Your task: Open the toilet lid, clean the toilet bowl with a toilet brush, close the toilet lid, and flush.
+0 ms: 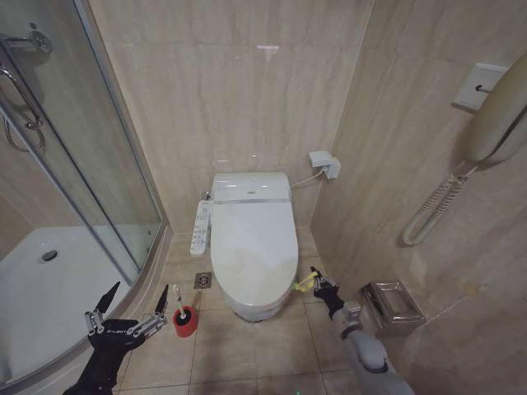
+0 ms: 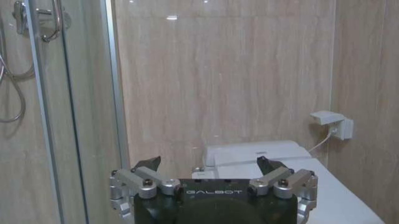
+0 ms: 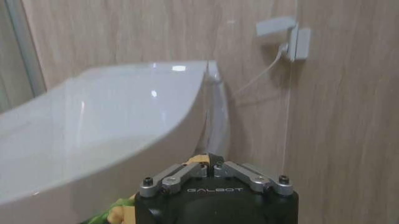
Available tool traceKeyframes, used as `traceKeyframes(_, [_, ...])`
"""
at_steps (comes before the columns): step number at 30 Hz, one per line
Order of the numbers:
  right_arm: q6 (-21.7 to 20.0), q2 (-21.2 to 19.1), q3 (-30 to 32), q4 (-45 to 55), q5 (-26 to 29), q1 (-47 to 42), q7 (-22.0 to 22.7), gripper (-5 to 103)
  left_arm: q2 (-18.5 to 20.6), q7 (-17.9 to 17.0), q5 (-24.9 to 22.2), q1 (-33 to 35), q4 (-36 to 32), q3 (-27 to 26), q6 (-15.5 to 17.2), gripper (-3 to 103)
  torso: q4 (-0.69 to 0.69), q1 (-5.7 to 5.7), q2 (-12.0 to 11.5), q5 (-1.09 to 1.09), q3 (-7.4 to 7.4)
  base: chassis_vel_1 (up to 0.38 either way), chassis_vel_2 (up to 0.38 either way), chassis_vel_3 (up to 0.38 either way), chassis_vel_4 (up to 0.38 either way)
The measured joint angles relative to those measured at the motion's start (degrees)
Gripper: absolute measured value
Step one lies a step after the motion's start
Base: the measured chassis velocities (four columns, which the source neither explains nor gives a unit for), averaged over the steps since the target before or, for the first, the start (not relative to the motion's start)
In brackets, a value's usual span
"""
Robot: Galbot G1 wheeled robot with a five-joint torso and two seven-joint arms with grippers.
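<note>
Tiled bathroom floor; lid (image 1: 254, 239) down over bowl (image 1: 247, 306) at back wall. Right end effector (image 1: 316, 278) pressed together by lid's front right edge; hook under rim, lift slowly. Left end effector (image 1: 136, 303) spread near brush (image 1: 183, 314).

Tiled bathroom; toilet bowl (image 1: 254, 247); shower enclosure (image 1: 74, 189)
</note>
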Motion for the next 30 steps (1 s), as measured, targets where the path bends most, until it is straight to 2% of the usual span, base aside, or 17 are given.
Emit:
traceKeyframes(11, [-3.70, 0.02, 2.48, 10.82, 4.24, -1.30, 1.93, 1, 0.00, 0.00, 0.00, 0.00, 0.00, 0.00, 0.00, 100, 0.00, 0.00, 0.00, -0.02, 0.00, 0.000, 0.000, 0.000, 0.000])
traceKeyframes(20, [-7.48, 1.74, 3.70, 16.53, 7.22, 0.62, 5.19, 1, 0.00, 0.00, 0.00, 0.00, 0.00, 0.00, 0.00, 100, 0.01, 0.00, 0.00, -0.02, -0.01, 0.000, 0.000, 0.000, 0.000])
traceKeyframes(30, [-10.62, 0.94, 5.65, 21.27, 10.39, 2.51, 6.02, 1, 0.00, 0.00, 0.00, 0.00, 0.00, 0.00, 0.00, 100, 0.02, 0.00, 0.00, -0.02, 0.00, 0.000, 0.000, 0.000, 0.000])
